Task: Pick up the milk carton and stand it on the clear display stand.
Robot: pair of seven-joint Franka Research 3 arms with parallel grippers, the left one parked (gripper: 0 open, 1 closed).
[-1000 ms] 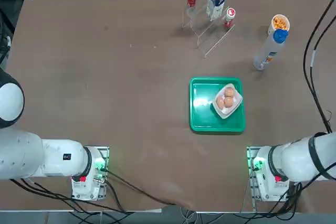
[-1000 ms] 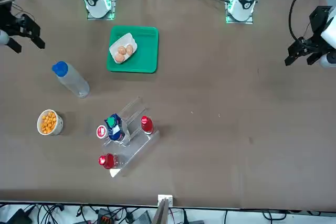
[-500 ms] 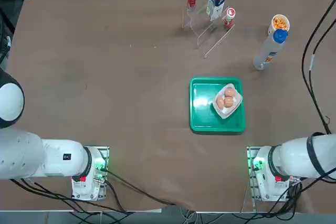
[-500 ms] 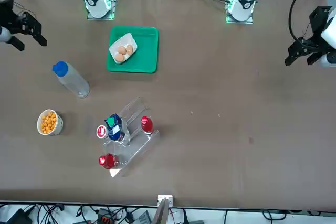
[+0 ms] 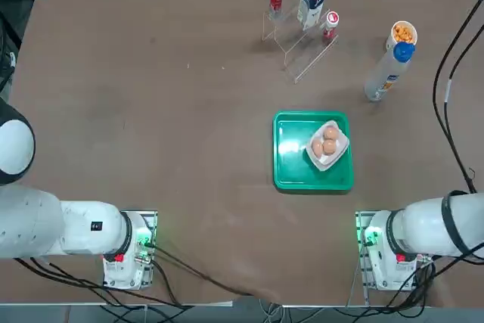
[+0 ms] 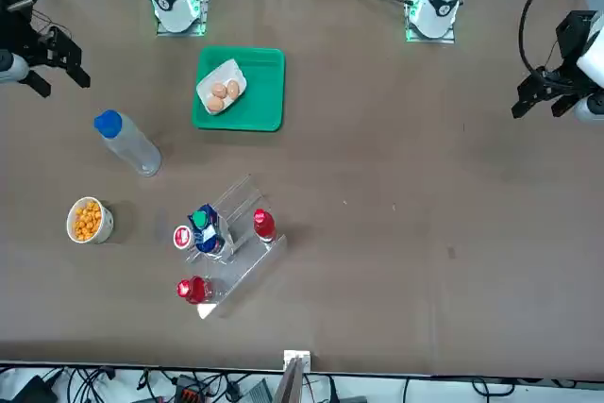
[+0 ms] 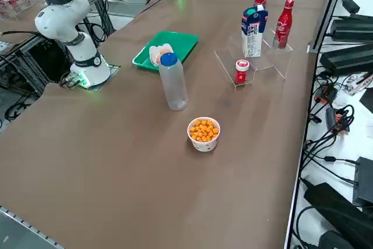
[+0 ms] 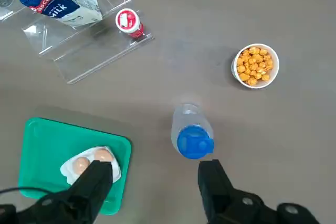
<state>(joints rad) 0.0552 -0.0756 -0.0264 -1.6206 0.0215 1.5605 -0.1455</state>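
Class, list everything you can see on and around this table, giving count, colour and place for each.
Milk carton: one, dark blue and white, green cap, on the display stand
Display stand: one, clear, at the table's far side
Red bottles: two, red, at the stand
Small red-and-white container: one, on the stand
Green tray: one, near the middle
Egg holder: one, white, on the tray
Eggs: three, brown
Bottle: one, translucent, blue cap, beside the cup
Cup: one, white, holding orange pieces
Right tool: one, black, open, above the table
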